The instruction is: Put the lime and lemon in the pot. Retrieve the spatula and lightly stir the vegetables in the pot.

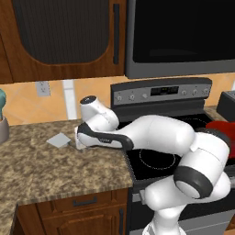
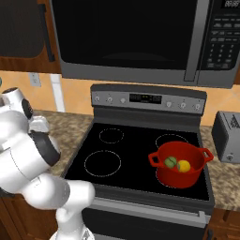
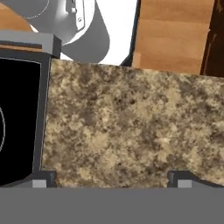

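The red pot stands on the stove's front right burner, with the green lime and the yellow lemon side by side inside it. The pot's red rim also peeks out behind my arm. The spatula's pale grey blade lies flat on the granite counter left of the stove; its handle is hidden behind my hand. My gripper hangs low over the counter just right of the blade. In the hand view the gripper is open, its fingertips wide apart over bare granite.
The black stovetop borders the granite counter on its right. A toaster sits right of the stove, and a grey holder stands at the counter's far left. A microwave and cabinets hang overhead.
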